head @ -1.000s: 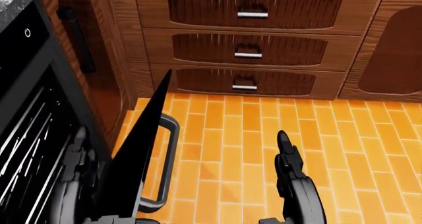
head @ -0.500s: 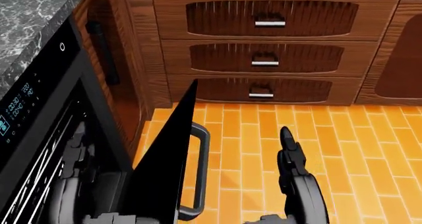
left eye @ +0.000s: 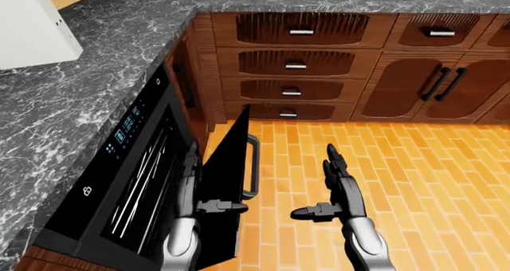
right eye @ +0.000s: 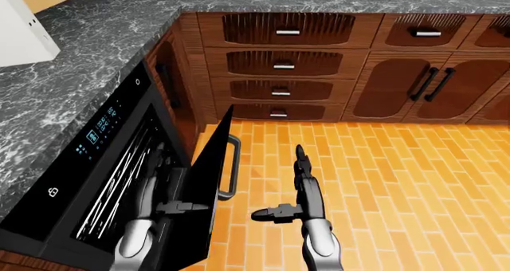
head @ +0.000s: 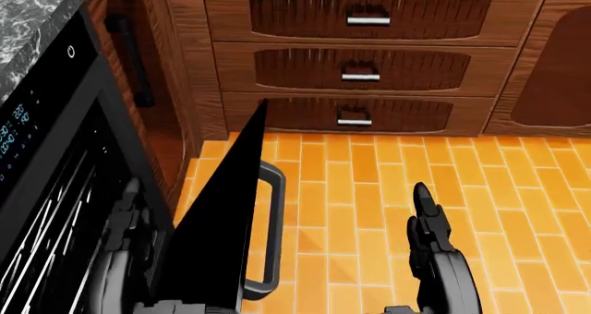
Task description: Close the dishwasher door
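The dishwasher (left eye: 131,181) sits under the counter at the left of the left-eye view, with wire racks showing inside. Its black door (left eye: 227,181) is partly open, standing steeply with its handle (left eye: 253,166) facing the floor side. My left hand (left eye: 194,181) is open in the gap between the door's inner face and the dishwasher, fingers straight up, thumb at the door's edge. My right hand (left eye: 333,184) is open and empty over the floor to the right of the door, apart from the handle. Both hands also show in the head view (head: 125,245) (head: 429,238).
Wooden drawers (left eye: 295,65) and cabinet doors (left eye: 430,85) run across the top of the view under a dark marble counter (left eye: 95,62). The orange tiled floor (left eye: 414,181) spreads to the right of the door. A white block (left eye: 31,26) stands on the counter at top left.
The whole head view has shifted, so the camera has moved. The door stays partly open at much the same angle. My right hand sits a little lower and further right in the picture.
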Robot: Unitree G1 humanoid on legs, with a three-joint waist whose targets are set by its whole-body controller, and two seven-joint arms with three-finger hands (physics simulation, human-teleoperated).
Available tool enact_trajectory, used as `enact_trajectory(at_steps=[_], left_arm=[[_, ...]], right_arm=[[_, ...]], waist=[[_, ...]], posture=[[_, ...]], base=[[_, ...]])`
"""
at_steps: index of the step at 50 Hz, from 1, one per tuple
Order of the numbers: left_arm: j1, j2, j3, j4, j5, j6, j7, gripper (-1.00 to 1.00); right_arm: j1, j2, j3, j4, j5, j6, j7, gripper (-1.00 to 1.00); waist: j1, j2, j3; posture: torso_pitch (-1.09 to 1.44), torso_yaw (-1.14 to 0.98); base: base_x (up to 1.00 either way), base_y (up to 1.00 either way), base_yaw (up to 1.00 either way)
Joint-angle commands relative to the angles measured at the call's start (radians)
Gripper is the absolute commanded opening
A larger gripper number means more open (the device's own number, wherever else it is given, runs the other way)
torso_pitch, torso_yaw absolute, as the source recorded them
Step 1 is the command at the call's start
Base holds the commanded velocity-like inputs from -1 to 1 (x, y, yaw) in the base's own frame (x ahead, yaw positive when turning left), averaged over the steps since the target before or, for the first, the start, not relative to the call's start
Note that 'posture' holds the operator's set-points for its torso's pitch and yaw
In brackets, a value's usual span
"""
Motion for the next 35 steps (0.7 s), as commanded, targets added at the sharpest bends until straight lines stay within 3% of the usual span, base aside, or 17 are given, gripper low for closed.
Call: enact_trajectory(at_steps=[1, 12, 14, 17, 22, 27, 30, 35], left_arm=[[-0.042, -0.002, -0.005, -0.051, -0.007, 0.005, 0.004, 1.0], [-0.256, -0.071, -0.093, -0.022, -0.051, 0.256, 0.013, 1.0], [-0.273, -0.096, -0.132, 0.039, -0.035, 0.248, 0.008, 1.0], [-0.316, -0.135, -0.148, 0.124, -0.039, 0.252, 0.01, 1.0], [-0.45, -0.195, -0.138, 0.423, -0.062, 0.174, 0.029, 1.0], [-0.529, -0.267, -0.139, 0.778, -0.028, -0.051, 0.062, 1.0], [-0.557, -0.292, -0.131, 0.876, -0.01, -0.111, 0.075, 1.0], [-0.663, -0.307, -0.072, 1.083, -0.043, -0.178, 0.085, 1.0]], right_arm=[[-0.015, 0.001, 0.005, -0.052, 0.005, -0.031, 0.005, 1.0], [0.002, -0.004, -0.021, -0.078, 0.021, -0.025, 0.017, 1.0], [-0.001, -0.004, -0.026, -0.069, 0.024, -0.029, 0.018, 1.0], [0.0, -0.004, -0.027, -0.076, 0.025, -0.024, 0.018, 1.0], [0.008, -0.006, -0.037, -0.09, 0.034, -0.021, 0.025, 1.0], [0.038, -0.006, -0.056, -0.158, 0.047, -0.001, 0.034, 1.0], [0.038, -0.005, -0.057, -0.156, 0.046, -0.003, 0.036, 1.0], [0.042, -0.004, -0.058, -0.163, 0.046, -0.003, 0.039, 1.0]], waist=[[-0.001, -0.002, -0.019], [-0.006, -0.005, -0.034], [-0.006, -0.007, -0.035], [-0.006, -0.012, -0.037], [-0.004, -0.021, -0.038], [-0.003, -0.032, -0.038], [-0.006, -0.037, -0.042], [-0.009, -0.041, -0.042]], posture=[[0.0, 0.0], [0.0, 0.0], [0.0, 0.0], [0.0, 0.0], [0.0, 0.0], [0.0, 0.0], [0.0, 0.0], [0.0, 0.0]], base=[[0.0, 0.0, 0.0], [0.0, 0.0, 0.0], [0.0, 0.0, 0.0], [0.0, 0.0, 0.0], [0.0, 0.0, 0.0], [0.0, 0.0, 0.0], [0.0, 0.0, 0.0], [0.0, 0.0, 0.0]])
